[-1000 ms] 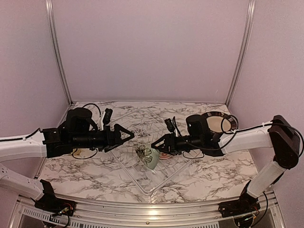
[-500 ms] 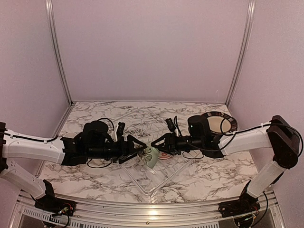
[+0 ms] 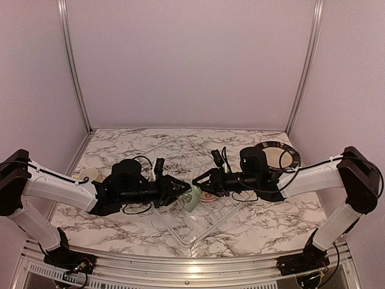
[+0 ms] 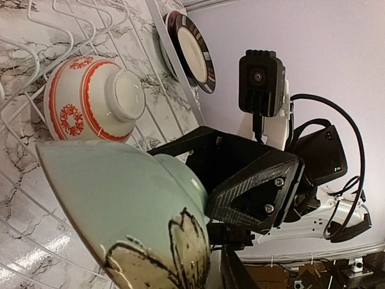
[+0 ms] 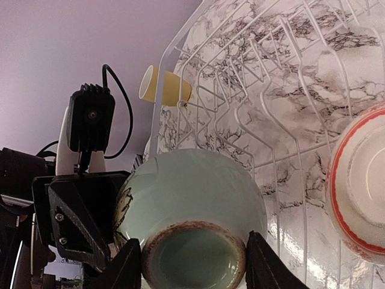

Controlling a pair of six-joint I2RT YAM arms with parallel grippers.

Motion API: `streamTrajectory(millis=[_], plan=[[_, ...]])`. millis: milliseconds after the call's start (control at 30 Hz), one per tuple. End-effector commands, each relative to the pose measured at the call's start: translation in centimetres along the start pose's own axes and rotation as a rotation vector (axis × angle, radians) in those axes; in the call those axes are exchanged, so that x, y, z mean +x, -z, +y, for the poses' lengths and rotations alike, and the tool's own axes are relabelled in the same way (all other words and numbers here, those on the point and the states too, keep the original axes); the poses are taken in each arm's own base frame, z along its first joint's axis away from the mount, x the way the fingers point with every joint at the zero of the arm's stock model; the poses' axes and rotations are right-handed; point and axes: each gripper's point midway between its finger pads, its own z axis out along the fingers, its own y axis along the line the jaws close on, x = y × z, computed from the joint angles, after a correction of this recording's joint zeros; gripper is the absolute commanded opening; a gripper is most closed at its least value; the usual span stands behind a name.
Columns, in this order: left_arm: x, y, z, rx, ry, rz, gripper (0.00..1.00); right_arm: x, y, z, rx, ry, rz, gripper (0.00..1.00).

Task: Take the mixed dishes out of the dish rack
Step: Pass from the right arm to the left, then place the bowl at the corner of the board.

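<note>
Unloading over the dish rack (image 3: pixel 171 220): the right hand (image 5: pixel 192 266) clamps the green flowered bowl (image 5: pixel 192 192) by its foot, the left hand (image 3: pixel 180 188) is at its rim with grip unclear, and lifting it clear likely comes next.

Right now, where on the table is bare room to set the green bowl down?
Bare marble at the near right, between the dish rack and the right arm's base, and at the far left behind the yellow cup. Crowded: the middle, where left gripper and right gripper meet at the green flowered bowl, and the far right corner with the black-rimmed plates.
</note>
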Motion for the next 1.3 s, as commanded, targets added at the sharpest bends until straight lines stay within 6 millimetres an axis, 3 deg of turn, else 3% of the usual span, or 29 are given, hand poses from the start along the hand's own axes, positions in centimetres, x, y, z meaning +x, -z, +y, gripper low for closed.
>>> streamTrajectory(millis=[0,200,467,567,667,800,1000,1167,1267], plan=[[-0.1,-0.1,-2.6,0.106,-0.026,0.001,0.21,-1.2,0.2,2.5,-0.088,0.057,-0.027,0.29],[-0.9,0.2,-4.3,0.044,-0.175,0.000,0.00,-1.7,0.6,3.0,-0.058,0.118,-0.033,0.36],[-2.6,2.0,-7.4,-0.063,-0.420,-0.017,0.00,-3.4,1.9,4.0,0.036,0.220,-0.078,0.55],[-3.8,3.5,-8.2,-0.152,-0.512,-0.047,0.00,-3.9,2.2,3.7,0.091,0.257,-0.088,0.57],[-5.1,5.7,-7.8,-0.283,-0.597,-0.081,0.00,-4.1,2.4,3.2,0.135,0.285,-0.084,0.58],[-6.5,9.3,-6.4,-0.473,-0.662,-0.107,0.00,-4.4,2.5,2.3,0.198,0.321,-0.083,0.62],[-6.7,15.7,-2.0,-0.775,-0.677,-0.079,0.00,-4.5,2.3,1.0,0.283,0.359,-0.061,0.66],[-5.3,20.1,1.8,-0.906,-0.587,-0.063,0.00,-4.6,2.0,0.5,0.305,0.375,-0.053,0.67],[-4.0,21.2,4.3,-0.952,-0.507,-0.045,0.00,-4.7,1.8,0.4,0.313,0.385,-0.051,0.67]])
